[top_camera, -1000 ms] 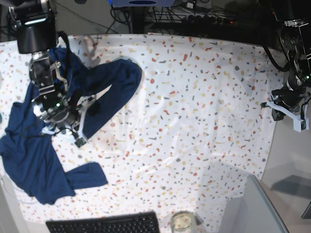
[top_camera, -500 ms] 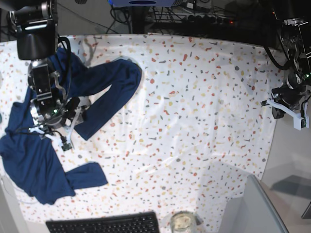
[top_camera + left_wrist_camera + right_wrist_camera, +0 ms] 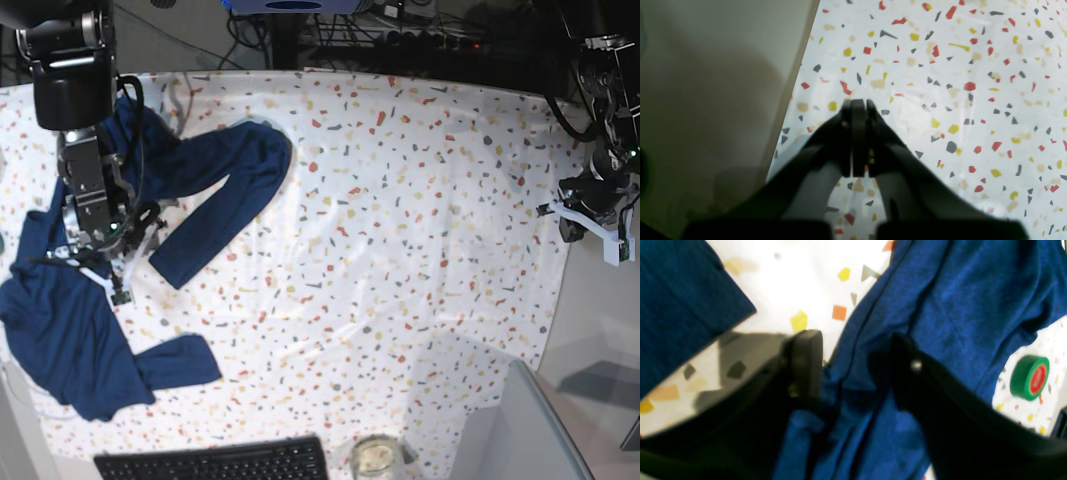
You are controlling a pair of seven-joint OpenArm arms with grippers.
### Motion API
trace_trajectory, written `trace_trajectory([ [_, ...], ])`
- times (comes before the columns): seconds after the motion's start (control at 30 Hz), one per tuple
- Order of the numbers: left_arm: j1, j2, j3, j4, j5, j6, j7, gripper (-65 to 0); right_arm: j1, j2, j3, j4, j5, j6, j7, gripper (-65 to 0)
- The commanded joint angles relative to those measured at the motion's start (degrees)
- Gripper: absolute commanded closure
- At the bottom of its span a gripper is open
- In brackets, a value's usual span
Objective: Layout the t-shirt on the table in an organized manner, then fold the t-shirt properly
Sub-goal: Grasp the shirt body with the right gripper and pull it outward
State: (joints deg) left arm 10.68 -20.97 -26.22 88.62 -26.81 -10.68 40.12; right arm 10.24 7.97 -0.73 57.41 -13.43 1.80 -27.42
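The dark navy t-shirt (image 3: 70,320) lies crumpled along the left side of the table (image 3: 400,230), with one long part (image 3: 220,190) reaching back toward the middle. My right gripper (image 3: 97,272) hangs low over the t-shirt. In the right wrist view its jaws (image 3: 857,366) stand apart, open, with a seamed fold of the t-shirt (image 3: 940,313) lying between them. My left gripper (image 3: 578,222) hovers at the table's right edge. In the left wrist view it (image 3: 858,105) is shut with nothing in it.
A green tape roll (image 3: 1030,376) with a red centre lies on the table beside the t-shirt. At the front edge sit a black keyboard (image 3: 215,462) and a glass jar (image 3: 378,458). A grey panel (image 3: 535,430) stands at the front right. Cables run along the back.
My right gripper has moved left, off the long blue part and over the t-shirt's body, and its jaws have gone from shut to apart. The left arm has stayed still.
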Motion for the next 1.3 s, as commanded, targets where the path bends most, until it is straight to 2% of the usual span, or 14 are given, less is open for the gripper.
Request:
trace_trajectory([
  [0.0, -0.4, -0.9, -0.5, 0.8, -0.3, -0.1, -1.1, 0.0, 1.0, 0.4, 0.2, 0.0, -0.3, -0.8, 0.6, -16.8],
  [0.07, -0.5, -0.9, -0.5, 0.8, -0.3, -0.1, -1.1, 0.0, 0.7, 0.4, 0.2, -0.3, -0.3, -0.6, 0.9, -3.2],
  [0.1, -0.5, -1.0, -0.5, 0.8, -0.3, -0.1, -1.1, 0.0, 0.5, 0.4, 0.2, -0.1, -0.3, -0.5, 0.9, 0.0],
  [0.2, -0.6, -1.0, -0.5, 0.8, -0.3, -0.1, -1.1, 0.0, -2.3, 0.1, -0.3, 3.5, -0.2, -0.1, 0.8, -0.6],
  [0.33, -0.7, -1.0, -0.4, 0.8, -0.3, -0.1, -1.1, 0.0, -7.2, -0.1, -3.0, 11.8, -0.2, 5.3, 0.8, 0.0],
  [0.63, -1.0, -0.8, 0.0, 0.8, -0.3, -0.1, -1.1, 0.0, -18.3, 0.3, -13.4, 28.3, -0.2, 5.6, 0.7, 0.0],
  [0.8, -1.6, -0.8, 0.1, 0.7, -0.3, -0.1, -1.1, 0.0, -20.0, 0.3, -19.7, 28.9, -0.2, 5.6, 0.7, 0.0],
  [1.07, -1.6, -0.8, 0.1, 0.7, -0.3, -0.1, -1.1, 0.0, -18.9, 0.0, -20.3, 27.1, -0.2, 5.6, 0.7, 0.0],
  [1.2, -1.1, -0.7, 0.2, 1.4, -0.3, -0.1, -1.1, 0.0, -18.5, -0.1, -19.7, 28.0, -0.2, 5.5, -1.5, 0.0],
  [1.27, -0.9, 0.2, 1.3, 1.5, -0.8, -0.1, -1.1, 0.0, -18.4, -0.1, -17.3, 30.2, -0.2, 5.5, -1.6, 0.0],
])
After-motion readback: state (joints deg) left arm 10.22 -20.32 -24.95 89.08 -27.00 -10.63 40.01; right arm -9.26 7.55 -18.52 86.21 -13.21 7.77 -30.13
